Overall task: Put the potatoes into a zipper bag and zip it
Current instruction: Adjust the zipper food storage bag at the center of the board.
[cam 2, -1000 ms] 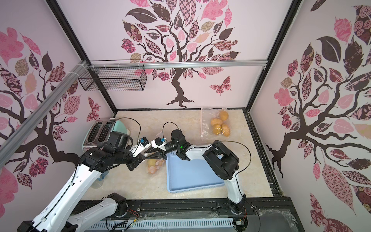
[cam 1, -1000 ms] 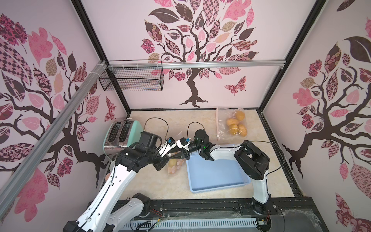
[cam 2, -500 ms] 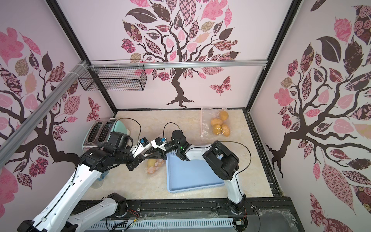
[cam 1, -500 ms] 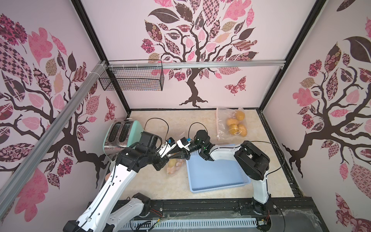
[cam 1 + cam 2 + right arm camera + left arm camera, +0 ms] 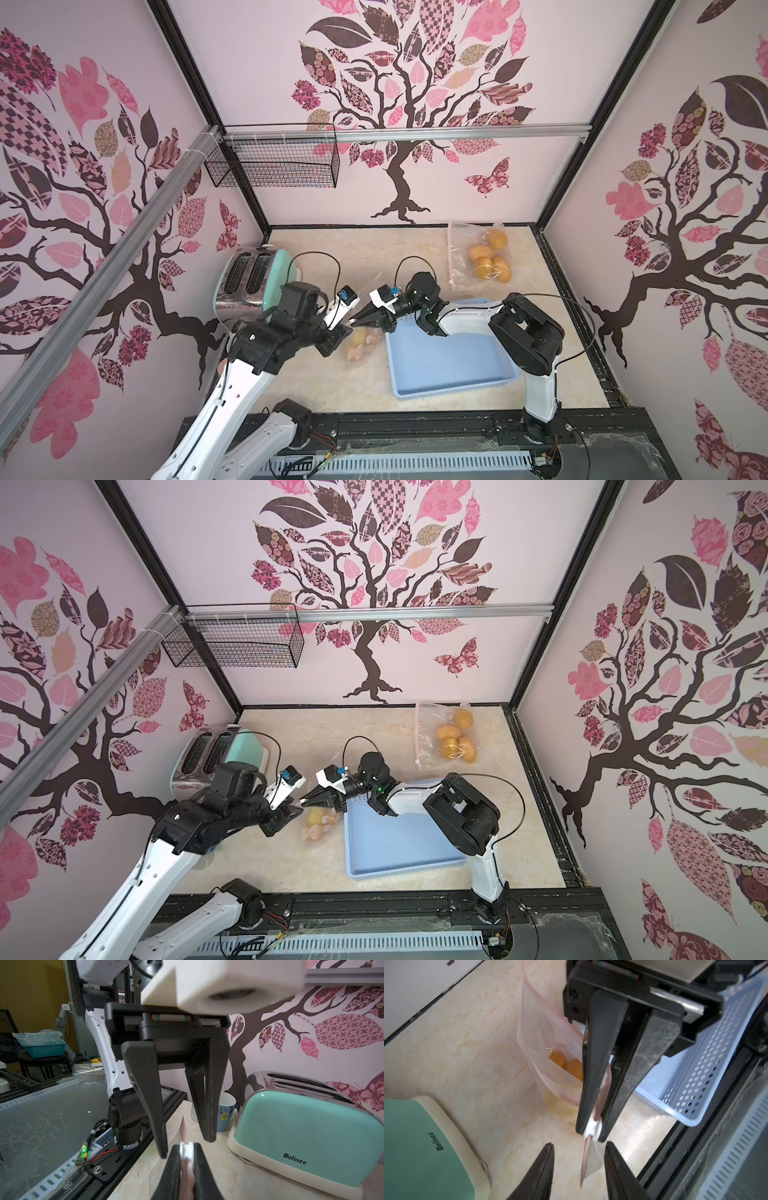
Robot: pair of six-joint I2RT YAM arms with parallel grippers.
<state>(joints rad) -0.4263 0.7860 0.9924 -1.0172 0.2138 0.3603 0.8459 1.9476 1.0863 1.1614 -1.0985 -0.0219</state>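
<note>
Left wrist view: beside the blue tray (image 5: 708, 1076), the right gripper (image 5: 591, 1135) pinches the zipper bag (image 5: 537, 1047) by its white slider (image 5: 592, 1126) (likely to run the seal). The left gripper (image 5: 579, 1145) gapes empty around the bag's corner.

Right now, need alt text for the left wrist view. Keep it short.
The right pincer is clamped on the white slider of a clear, pink-zippered zipper bag holding potatoes. The left pincer stands open around the bag's free corner, not gripping it. A mint-green Belinee toaster and a pale blue perforated basket flank the bag.
</note>
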